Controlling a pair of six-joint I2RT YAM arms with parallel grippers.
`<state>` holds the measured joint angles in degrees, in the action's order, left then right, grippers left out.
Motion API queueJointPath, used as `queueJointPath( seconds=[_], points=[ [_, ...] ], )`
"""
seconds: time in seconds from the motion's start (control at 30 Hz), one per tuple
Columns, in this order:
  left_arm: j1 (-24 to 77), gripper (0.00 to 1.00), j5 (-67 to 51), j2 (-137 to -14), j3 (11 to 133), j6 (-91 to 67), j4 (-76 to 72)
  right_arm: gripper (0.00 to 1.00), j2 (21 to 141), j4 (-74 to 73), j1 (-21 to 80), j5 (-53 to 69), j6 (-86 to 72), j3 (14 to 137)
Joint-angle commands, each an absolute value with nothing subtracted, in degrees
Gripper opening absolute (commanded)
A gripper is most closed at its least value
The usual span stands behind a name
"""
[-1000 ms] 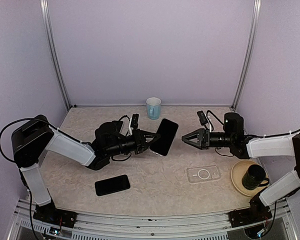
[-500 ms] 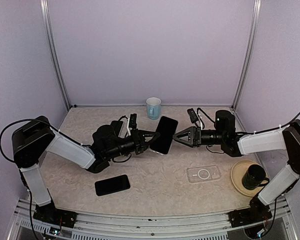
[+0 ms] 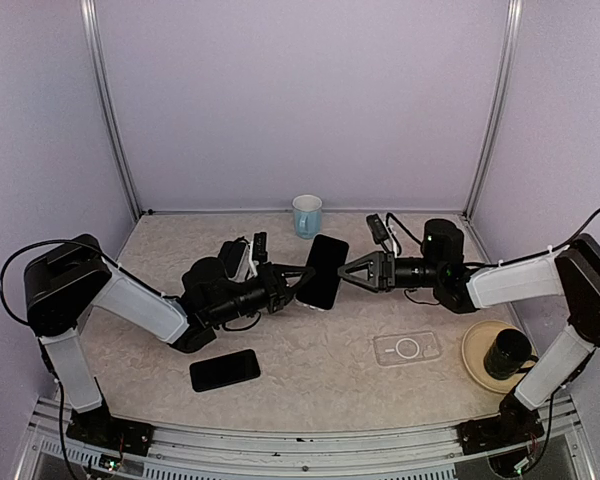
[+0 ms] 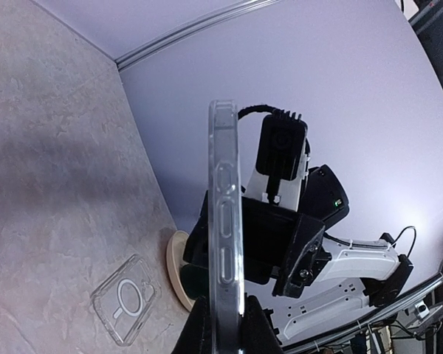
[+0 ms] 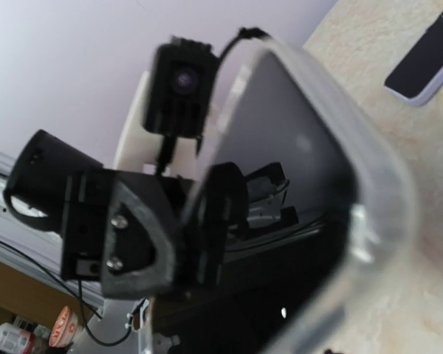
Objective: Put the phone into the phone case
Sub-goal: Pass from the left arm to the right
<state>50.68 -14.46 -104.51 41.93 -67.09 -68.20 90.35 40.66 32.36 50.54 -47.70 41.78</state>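
phone (image 3: 325, 265): glossy black | phone case (image 3: 407, 348): clear smooth plastic | table (image 3: 310, 390): matt, mottled

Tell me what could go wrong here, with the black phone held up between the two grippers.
The left gripper pinches the raised black phone by one edge only, above the table. A nudge from the right gripper, whose tips stand right beside it, could twist it loose and drop it, or scratch it.

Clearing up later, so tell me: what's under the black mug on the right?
A round tan plate lies under the black mug. The mug covers the plate's middle, so nothing there can be seen.
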Motion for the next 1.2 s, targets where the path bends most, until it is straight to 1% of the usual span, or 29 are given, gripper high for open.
queueJointPath(
  seconds=[0.0,0.13,0.4,0.73,0.9,1.17],
  points=[
    [51.15,0.00,-13.24,-102.57,40.91,-66.97,-76.14,0.57,92.31,42.71,33.22,50.94,-48.44,43.69],
    [51.11,0.00,-13.49,-103.41,40.42,-68.03,-79.37,0.57,93.49,43.11,33.27,50.81,-49.14,44.09],
    [51.28,0.00,-13.25,-104.11,40.58,-68.44,-80.51,0.56,94.69,43.00,33.87,51.42,-49.66,44.95],
    [52.12,0.00,-11.64,-104.41,39.58,-68.81,-82.68,0.48,96.18,47.86,34.52,52.92,-52.55,45.18],
    [52.25,0.00,-11.08,-104.66,39.38,-69.66,-84.37,0.48,97.16,51.02,34.68,53.69,-54.93,45.43],
    [52.54,0.00,-10.10,-105.12,38.87,-69.80,-84.73,0.48,97.25,48.65,35.14,52.66,-54.16,46.82]
  ],
)
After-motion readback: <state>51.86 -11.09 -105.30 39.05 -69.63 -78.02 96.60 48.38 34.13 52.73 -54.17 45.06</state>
